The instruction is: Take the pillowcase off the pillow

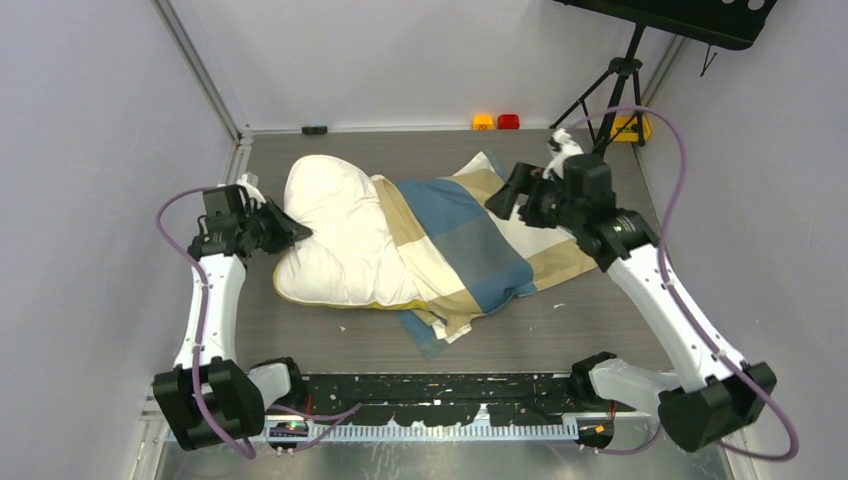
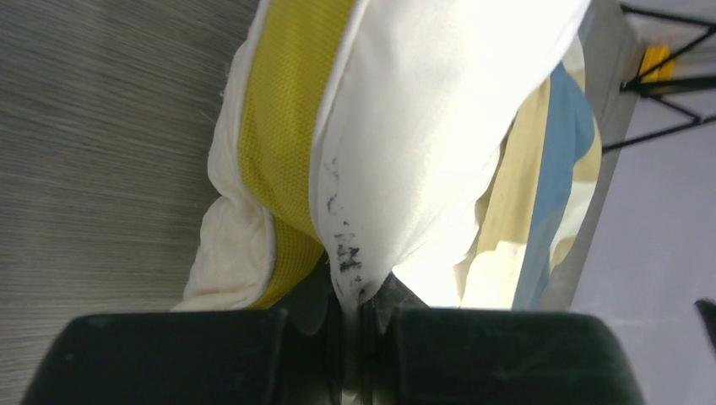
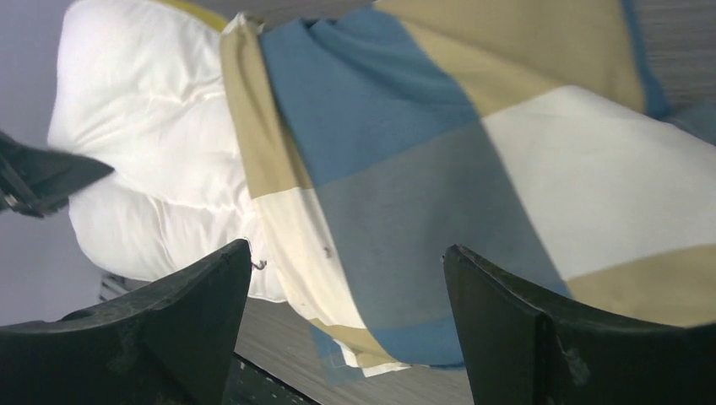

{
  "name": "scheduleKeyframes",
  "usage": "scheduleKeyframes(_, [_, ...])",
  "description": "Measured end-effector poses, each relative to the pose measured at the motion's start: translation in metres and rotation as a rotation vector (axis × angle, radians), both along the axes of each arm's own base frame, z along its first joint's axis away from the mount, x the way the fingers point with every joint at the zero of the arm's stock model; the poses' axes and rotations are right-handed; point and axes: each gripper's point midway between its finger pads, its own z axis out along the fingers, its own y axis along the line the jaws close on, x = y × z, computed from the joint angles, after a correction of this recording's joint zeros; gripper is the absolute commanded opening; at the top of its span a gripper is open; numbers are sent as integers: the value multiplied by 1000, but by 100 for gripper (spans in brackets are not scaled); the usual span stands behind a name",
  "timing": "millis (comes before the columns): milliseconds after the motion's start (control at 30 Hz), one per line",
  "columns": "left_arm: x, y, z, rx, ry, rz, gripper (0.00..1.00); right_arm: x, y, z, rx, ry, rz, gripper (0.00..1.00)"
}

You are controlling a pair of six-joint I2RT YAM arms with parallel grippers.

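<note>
Noting the layout first: the pillow (image 1: 335, 235) lies left of centre on the table (image 1: 600, 320), with roughly its left half bare. The pillowcase (image 1: 470, 240) covers the right half and trails loose toward the near edge and to the right.

Left gripper (image 1: 296, 230): fingers closed tight on a pinch of the pillow's white cover at its left end, just beside the yellow mesh band (image 2: 287, 110). Right gripper (image 1: 497, 205): fingers spread wide and holding nothing, hovering over the far right end of the checked cloth.

Handling, as I judge it:
- The pillow looks light and plump and dents easily. It will drag rather than resist, so the left pinch serves as the anchor.
- The case is thin, limp cloth. It will bunch and slide, and a shallow pinch may slip off.
- The best hold looks like the closed right-hand end or a corner there, where the cloth lies flat, away from the stuffing.

Room and edges:
- Open tabletop lies to the right and toward the near edge, which looks enough to draw the case off rightward.
- The side walls (image 1: 100, 150) stand close on both flanks.
- A tripod (image 1: 610, 95) stands beyond the far right corner, near the right arm's reach.
- The case's open mouth sits across the pillow's middle, and the cloth could snag there.
</note>
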Motion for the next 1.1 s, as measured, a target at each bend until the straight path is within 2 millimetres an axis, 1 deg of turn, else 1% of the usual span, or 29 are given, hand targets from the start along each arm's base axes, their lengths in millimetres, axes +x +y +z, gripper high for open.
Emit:
scheduleKeyframes(67, [-6, -9, 3, 15, -12, -40, 0, 3, 23, 1, -47, -5, 67, 89])
scheduleKeyframes(133, [-13, -14, 4, 29, -14, -67, 0, 7, 48, -4, -107, 4, 131, 89])
scheduleKeyframes(200, [-20, -16, 3, 45, -12, -88, 0, 15, 72, -11, -173, 7, 186, 89])
scheduleKeyframes(233, [-23, -17, 2, 51, -11, -98, 0, 18, 80, -15, -199, 9, 200, 89])
scheduleKeyframes(367, [-37, -21, -7, 78, 0, -127, 0, 29, 122, -37, -339, 19, 272, 89])
scheduleKeyframes(433, [-45, -24, -12, 88, 7, -141, 0, 34, 151, -50, -412, 9, 311, 89])
scheduleKeyframes(500, [-50, -25, -15, 96, 12, -148, 0, 37, 172, -63, -464, 4, 339, 89])
scheduleKeyframes(567, [-52, -26, -17, 108, 14, -154, 0, 38, 191, -78, -510, 8, 367, 89])
scheduleKeyframes(667, [-53, -27, -18, 118, 13, -163, 0, 43, 210, -93, -564, 11, 390, 89])
scheduleKeyframes(800, [-53, -27, -19, 125, 14, -167, 0, 56, 225, -110, -632, 1, 388, 89])
scheduleKeyframes(867, [-54, -27, -19, 127, 13, -168, 0, 63, 226, -119, -676, -2, 371, 89])
scheduleKeyframes(967, [-54, -28, -17, 131, 7, -170, 0, 75, 217, -128, -756, -14, 311, 89])
scheduleKeyframes(1033, [-55, -28, -16, 136, 0, -172, 0, 85, 207, -133, -798, -13, 267, 89])
scheduleKeyframes(1100, [-57, -28, -16, 138, -2, -174, 0, 97, 193, -136, -817, 1, 225, 89])
